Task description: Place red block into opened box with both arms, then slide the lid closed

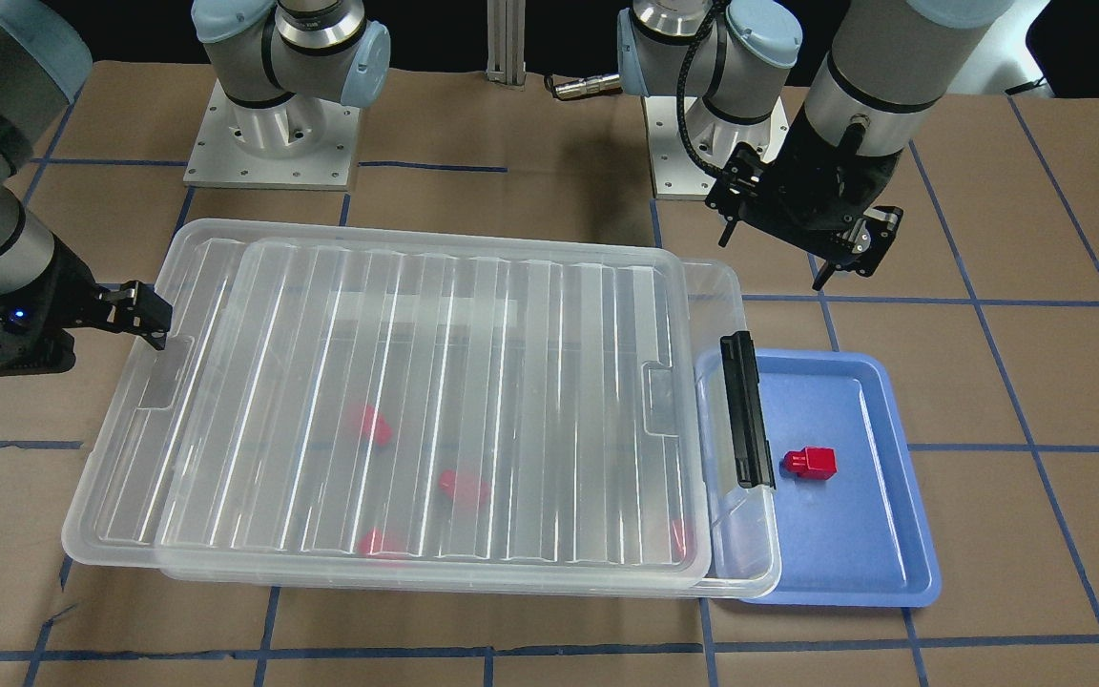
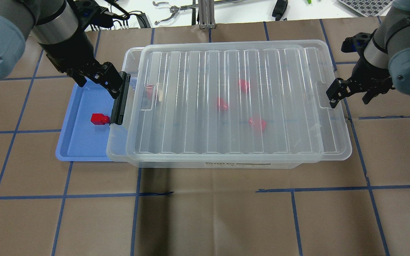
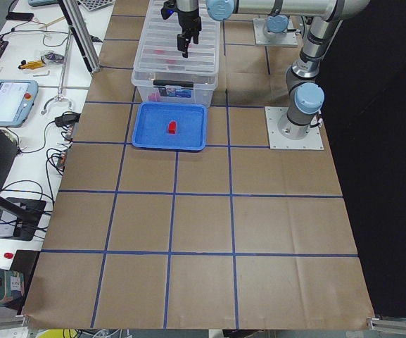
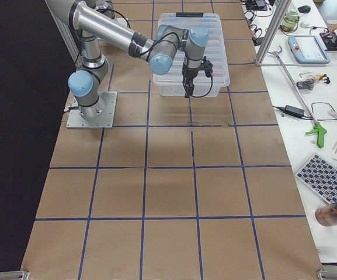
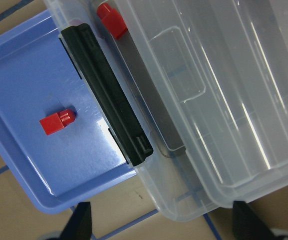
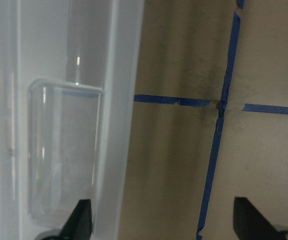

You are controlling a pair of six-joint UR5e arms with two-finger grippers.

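One red block (image 2: 99,118) lies on the blue tray (image 2: 80,142), just left of the box's black latch (image 2: 120,99). The clear box (image 2: 130,64) holds several more red blocks (image 2: 222,104), blurred through the ribbed lid (image 2: 190,124). The lid lies on the box, shifted toward my right arm, so a narrow strip at the latch end stays uncovered. My left gripper (image 2: 98,87) hangs open above the tray's far part, near the latch, holding nothing. My right gripper (image 2: 349,101) is open at the lid's other short end, beside its tab (image 6: 64,150), its fingertips either side of the lid's edge.
The blue tray (image 1: 855,553) is tucked partly under the box's latch end. Brown paper with blue tape lines covers the table. Both arm bases (image 1: 273,143) stand behind the box. Benches with tools and cables flank the table ends in the side views.
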